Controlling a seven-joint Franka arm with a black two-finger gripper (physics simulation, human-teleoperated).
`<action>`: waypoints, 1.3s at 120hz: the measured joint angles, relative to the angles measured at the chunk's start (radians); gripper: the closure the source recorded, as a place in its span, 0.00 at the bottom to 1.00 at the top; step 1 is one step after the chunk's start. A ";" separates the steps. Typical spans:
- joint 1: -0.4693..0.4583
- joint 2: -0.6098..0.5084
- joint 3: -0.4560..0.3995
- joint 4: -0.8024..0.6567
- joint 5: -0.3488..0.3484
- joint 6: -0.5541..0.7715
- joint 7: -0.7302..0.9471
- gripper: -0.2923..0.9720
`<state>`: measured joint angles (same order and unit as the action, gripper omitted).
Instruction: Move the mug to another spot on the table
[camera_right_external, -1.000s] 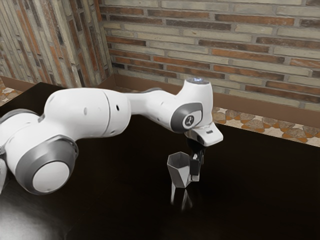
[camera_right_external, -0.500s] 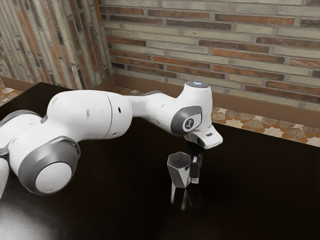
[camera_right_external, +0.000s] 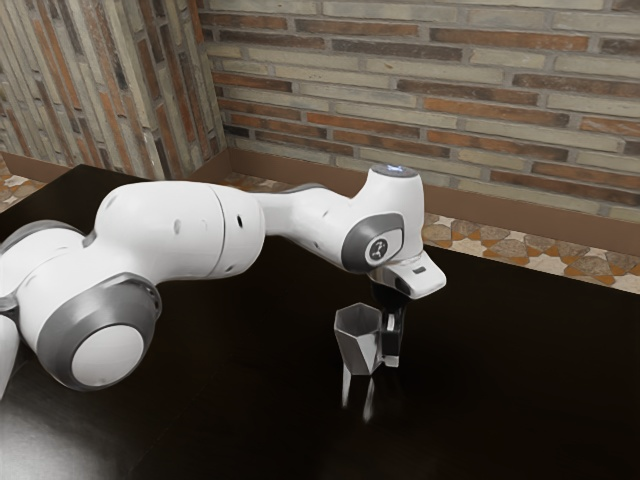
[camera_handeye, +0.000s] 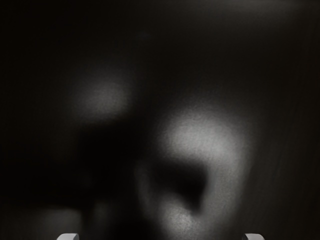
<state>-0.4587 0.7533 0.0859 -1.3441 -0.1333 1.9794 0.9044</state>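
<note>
Dark grey, faceted, open-topped mug (camera_right_external: 355, 338), upright on glossy black table (camera_right_external: 520, 400), own reflection straight beneath it in the sheen. Black two-finger gripper (camera_right_external: 391, 352) down at the mug's flank toward the exterior view's right, overlapping that side, reaching low toward the mug's base. Clamped on the mug or merely alongside: impossible to tell. White and grey jointed arm (camera_right_external: 180, 240) stretching in from the exterior view's left of the mug, wrist bent downward above the mug's rim and just to the exterior view's right of it. Red-brown brick wall (camera_right_external: 450, 90) well behind the mug, strip of patterned stone floor (camera_right_external: 520, 248) in between. From the wrist: pale blurred patch (camera_handeye: 200, 145) close under the hand against darkness, too soft to name; fainter patch (camera_handeye: 100, 97) beside it.
</note>
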 joint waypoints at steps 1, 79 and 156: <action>0.000 0.000 0.000 0.000 0.000 0.000 0.000 0.47; -0.002 0.005 0.000 -0.003 0.003 0.011 -0.027 0.61; -0.012 -0.045 0.022 0.000 0.032 -0.015 -0.044 0.75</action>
<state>-0.4711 0.7081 0.1078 -1.3444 -0.1010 1.9647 0.8603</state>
